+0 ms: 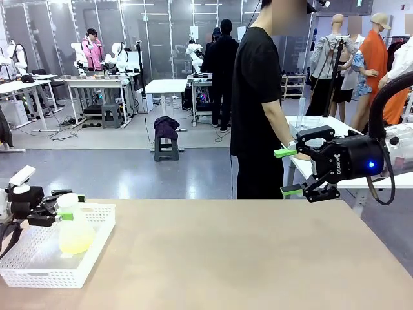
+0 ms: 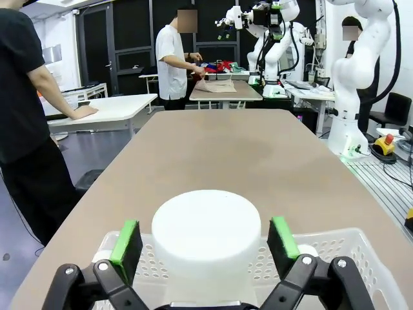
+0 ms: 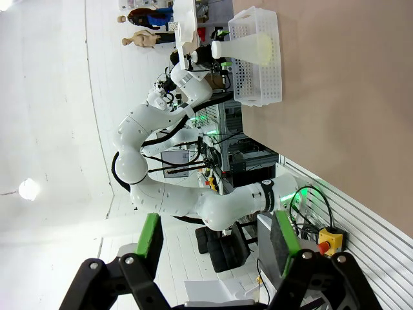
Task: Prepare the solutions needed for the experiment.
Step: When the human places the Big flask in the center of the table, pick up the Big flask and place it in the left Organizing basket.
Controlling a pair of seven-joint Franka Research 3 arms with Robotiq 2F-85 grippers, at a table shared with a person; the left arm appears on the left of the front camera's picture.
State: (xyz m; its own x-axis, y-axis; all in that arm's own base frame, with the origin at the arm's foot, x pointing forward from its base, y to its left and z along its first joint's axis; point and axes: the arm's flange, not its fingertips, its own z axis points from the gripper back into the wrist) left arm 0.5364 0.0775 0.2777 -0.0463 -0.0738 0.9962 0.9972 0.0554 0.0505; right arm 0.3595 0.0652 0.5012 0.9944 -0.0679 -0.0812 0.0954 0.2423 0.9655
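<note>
A frosted conical flask (image 1: 74,226) with a white cap (image 2: 205,226) stands upright in a white perforated basket (image 1: 39,274) at the table's left front. The solutions, a shallow layer of pale yellow liquid (image 1: 76,242), lie in its bottom. My left gripper (image 1: 72,206) straddles the flask's neck, open; in the left wrist view its green pads (image 2: 126,240) stand clear of the cap on both sides. Off the table's right far edge, my right gripper (image 1: 288,171) hovers high, open with nothing between its fingers. Its wrist view shows the basket (image 3: 258,77) and flask (image 3: 248,46) far off.
A person in black (image 1: 258,97) stands at the far side, one hand resting on a white side table (image 1: 310,129) to the right. The brown tabletop (image 1: 232,258) stretches bare from the basket to the right edge.
</note>
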